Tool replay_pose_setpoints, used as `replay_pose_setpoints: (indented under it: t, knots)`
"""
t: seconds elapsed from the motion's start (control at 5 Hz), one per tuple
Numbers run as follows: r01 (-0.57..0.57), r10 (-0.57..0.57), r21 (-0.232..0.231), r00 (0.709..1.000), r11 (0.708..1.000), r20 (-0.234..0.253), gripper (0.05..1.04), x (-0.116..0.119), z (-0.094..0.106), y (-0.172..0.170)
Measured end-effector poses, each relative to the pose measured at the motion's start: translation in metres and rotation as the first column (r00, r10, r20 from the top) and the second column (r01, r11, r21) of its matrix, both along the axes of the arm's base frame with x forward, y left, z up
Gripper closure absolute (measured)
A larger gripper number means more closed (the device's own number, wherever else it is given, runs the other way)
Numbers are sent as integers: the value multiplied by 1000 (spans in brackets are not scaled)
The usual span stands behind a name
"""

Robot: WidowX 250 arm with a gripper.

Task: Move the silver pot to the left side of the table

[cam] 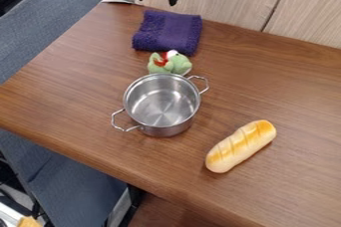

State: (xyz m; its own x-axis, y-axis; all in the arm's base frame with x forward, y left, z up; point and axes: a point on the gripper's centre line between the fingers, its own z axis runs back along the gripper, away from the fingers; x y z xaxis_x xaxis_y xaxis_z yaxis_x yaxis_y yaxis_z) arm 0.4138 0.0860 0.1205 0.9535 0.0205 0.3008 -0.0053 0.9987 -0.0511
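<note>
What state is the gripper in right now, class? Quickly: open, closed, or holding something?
Gripper: open, its two fingers spread apart with nothing held between them.

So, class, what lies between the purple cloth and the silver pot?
A small green plush toy lies between the purple cloth and the silver pot, as the camera view shows.

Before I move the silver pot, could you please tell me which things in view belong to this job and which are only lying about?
For the job:
- silver two-handled pot
- brown wooden table
- black two-finger gripper, open, at the top of the view

Just lying about:
- folded purple towel
- green plush toy
- scored bread loaf
</note>
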Motion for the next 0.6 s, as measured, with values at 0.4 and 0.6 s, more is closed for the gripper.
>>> replay_pose_setpoints:
  t: [0.4, 0.6]
  knots:
    - [3, -9, -87, 998, 996, -69, 83, -6, -13, -6]
    - [-54, 46, -85, 994, 995, -102, 83, -12, -9, 6]
